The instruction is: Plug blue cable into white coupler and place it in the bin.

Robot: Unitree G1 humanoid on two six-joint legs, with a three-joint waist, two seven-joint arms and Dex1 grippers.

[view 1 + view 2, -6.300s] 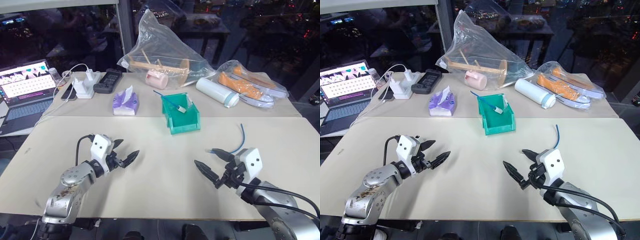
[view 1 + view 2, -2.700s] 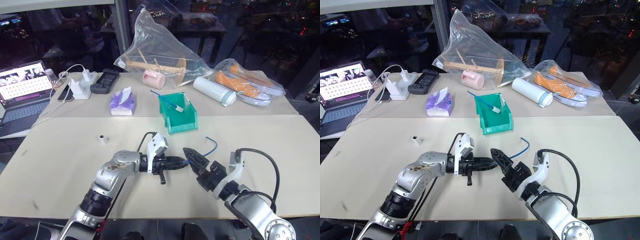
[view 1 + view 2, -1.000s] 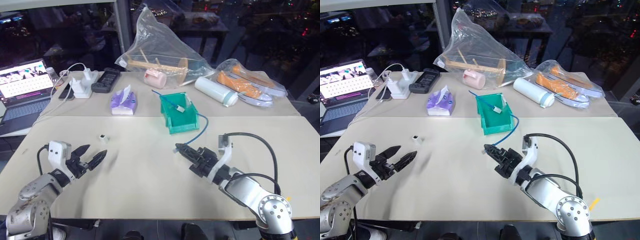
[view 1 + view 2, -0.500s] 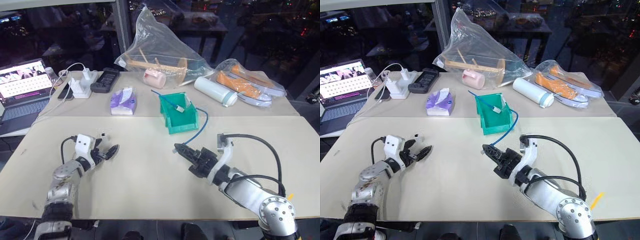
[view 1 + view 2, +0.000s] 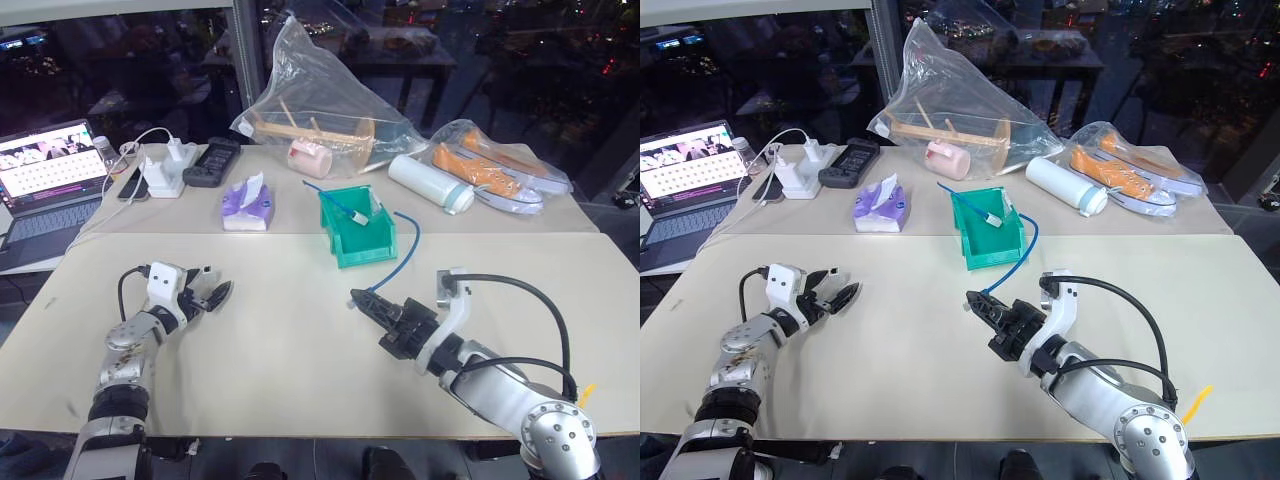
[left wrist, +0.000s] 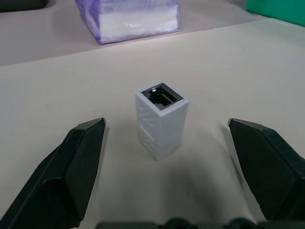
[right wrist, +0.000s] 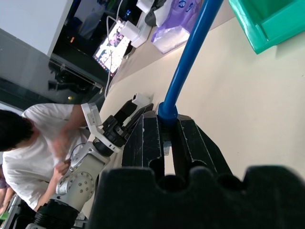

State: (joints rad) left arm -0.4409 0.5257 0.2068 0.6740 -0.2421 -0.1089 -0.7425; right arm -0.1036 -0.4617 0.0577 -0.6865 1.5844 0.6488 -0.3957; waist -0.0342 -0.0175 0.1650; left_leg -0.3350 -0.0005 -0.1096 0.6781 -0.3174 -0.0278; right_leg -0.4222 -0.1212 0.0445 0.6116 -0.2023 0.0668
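The white coupler (image 6: 162, 125) stands upright on the table, socket up, between the two fingers of my open left gripper (image 5: 212, 285), touching neither. My right gripper (image 5: 360, 298) hovers over the table's middle, shut on one end of the blue cable (image 5: 411, 243). The cable arcs up and back toward the bin (image 5: 362, 242); in the right wrist view the blue cable (image 7: 190, 52) rises from between the closed fingers. The green bin stands at the table's middle back and holds another blue wire with a white plug block.
Behind the table seam lie a purple tissue pack (image 5: 247, 205), a white power strip (image 5: 165, 172), a black remote (image 5: 215, 160), a laptop (image 5: 50, 178), a white bottle (image 5: 433, 183) and clear bags. A person (image 7: 24, 143) is at the far left.
My left gripper has moved forward from the table's front left to the white coupler, which now stands between its open fingers. The right gripper has kept its place, still holding the cable.
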